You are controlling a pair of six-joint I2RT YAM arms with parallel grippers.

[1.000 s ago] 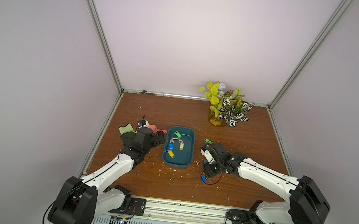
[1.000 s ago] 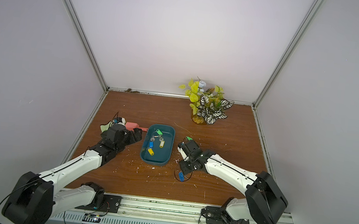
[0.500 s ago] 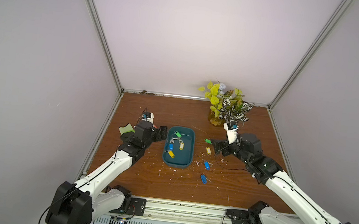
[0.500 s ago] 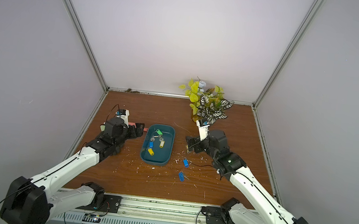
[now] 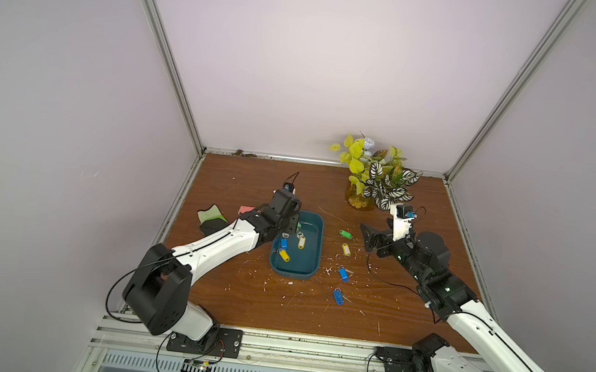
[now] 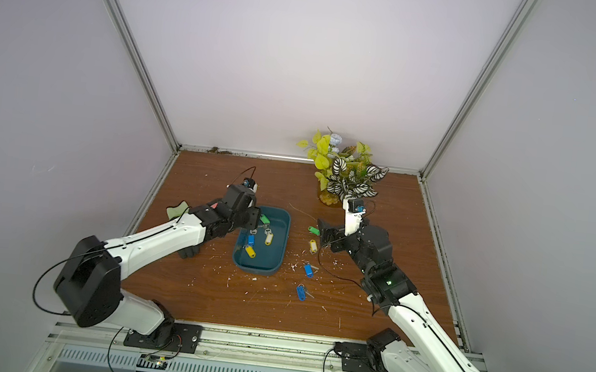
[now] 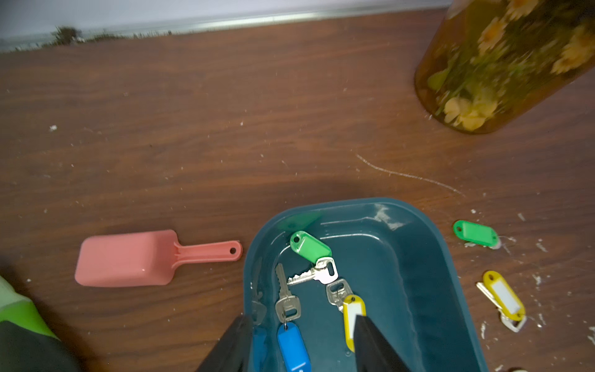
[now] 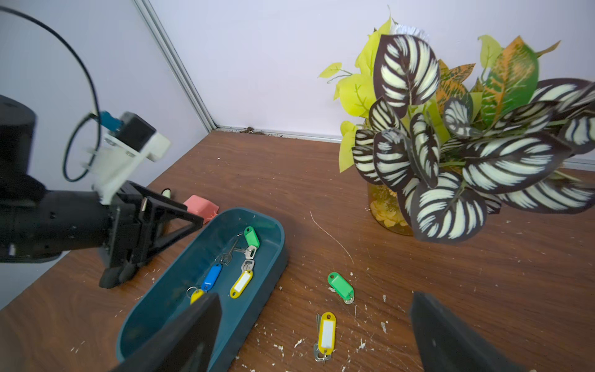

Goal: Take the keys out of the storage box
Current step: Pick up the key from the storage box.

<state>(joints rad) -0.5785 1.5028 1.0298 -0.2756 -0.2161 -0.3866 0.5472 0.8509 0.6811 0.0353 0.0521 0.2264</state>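
The dark teal storage box point(image 5: 294, 268) point(image 6: 260, 264) lies mid-table. Inside it are keys with a green tag point(image 7: 310, 246), a blue tag point(image 7: 293, 344) and yellow tags point(image 7: 352, 314) point(image 5: 284, 255). Several more keys lie on the wood to its right: green point(image 5: 345, 234), yellow point(image 5: 346, 249) and two blue point(image 5: 343, 274) point(image 5: 337, 296). My left gripper point(image 7: 302, 319) point(image 5: 289, 228) hangs over the box's far left corner, jaws partly apart, the blue tag between them untouched. My right gripper point(image 8: 314, 294) point(image 5: 369, 237) is wide open and empty, raised over the green and yellow keys outside the box.
A pink scoop point(image 7: 128, 259) lies just left of the box. Farther left is a green and black pad point(image 5: 210, 217). A potted plant in an amber jar point(image 5: 377, 180) stands at the back right. White crumbs litter the wood. Walls close in on three sides.
My left gripper has moved right over the box's corner and its jaws have narrowed. My right gripper has opened, let go of a blue key and lifted back to the right.
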